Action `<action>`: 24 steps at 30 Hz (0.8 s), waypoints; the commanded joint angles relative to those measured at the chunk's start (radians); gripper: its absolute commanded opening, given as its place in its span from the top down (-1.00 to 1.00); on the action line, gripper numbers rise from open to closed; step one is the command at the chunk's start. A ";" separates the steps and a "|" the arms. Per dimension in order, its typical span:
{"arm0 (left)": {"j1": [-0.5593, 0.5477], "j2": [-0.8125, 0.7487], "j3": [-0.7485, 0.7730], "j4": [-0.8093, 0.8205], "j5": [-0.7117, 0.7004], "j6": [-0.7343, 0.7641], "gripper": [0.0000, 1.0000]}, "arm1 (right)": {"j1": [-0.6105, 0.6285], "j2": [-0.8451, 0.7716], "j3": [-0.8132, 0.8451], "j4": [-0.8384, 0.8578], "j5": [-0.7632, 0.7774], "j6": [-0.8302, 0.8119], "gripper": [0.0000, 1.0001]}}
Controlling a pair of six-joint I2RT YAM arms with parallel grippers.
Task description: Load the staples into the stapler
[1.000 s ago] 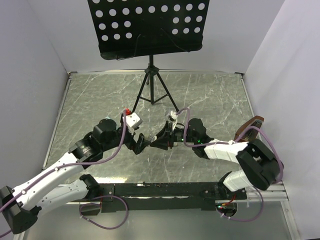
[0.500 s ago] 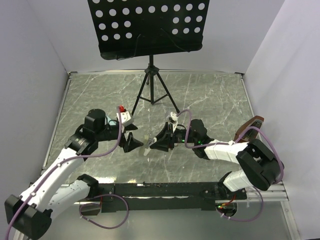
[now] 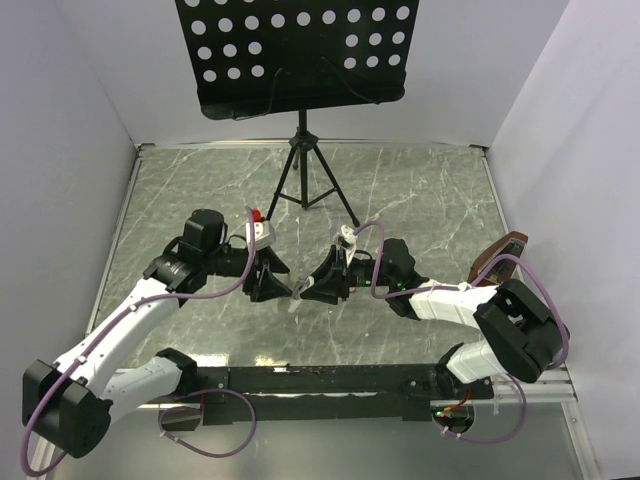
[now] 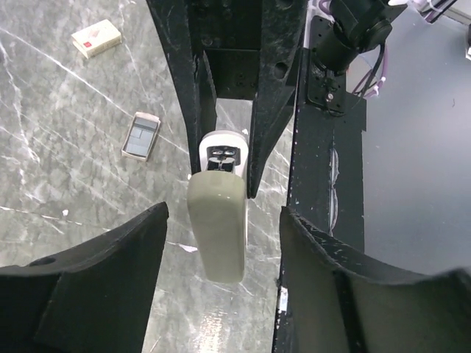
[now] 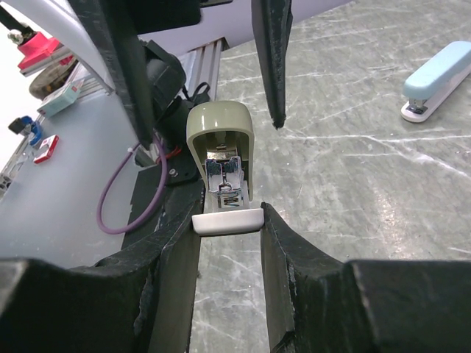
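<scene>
Item: olive-topped stapler (image 5: 219, 158), held off the marble table (image 3: 430, 190) midway between the two arms, cover swung open so the metal magazine shows. Held by: right gripper (image 5: 227, 224), jaws partly closed and clamped on the white base. Facing it: left gripper (image 4: 221, 220), jaws open and straddling the free end of the olive cover, with a gap on each side and nothing in hand. Staples (image 4: 140, 136): a silvery-grey strip in its tan-edged tray, flat on the table and well apart from the stapler, untouched. A white carton with a red mark (image 4: 96, 37) lies further off, and a blue stapler (image 5: 438, 79) is on the table, not in play. Hazards, as I judge them: if the left jaws close on the hinged cover, it could swing shut or lever the stapler round in the right grip, which has only the narrow base. With both grippers on the stapler, neither is free to fetch the strip. The strip is thin and flat, so it may be hard to pick up and could snap.
</scene>
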 commanded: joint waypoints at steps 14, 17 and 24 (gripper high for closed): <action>-0.052 0.083 0.079 0.005 -0.041 0.021 0.46 | 0.007 0.034 0.011 0.084 -0.032 -0.038 0.88; -0.052 0.092 0.090 -0.038 -0.092 0.031 0.70 | -0.002 0.055 0.005 0.064 -0.018 -0.056 0.35; -0.054 0.128 0.103 -0.085 -0.296 0.019 0.81 | -0.075 0.002 -0.018 -0.067 0.037 -0.091 -0.72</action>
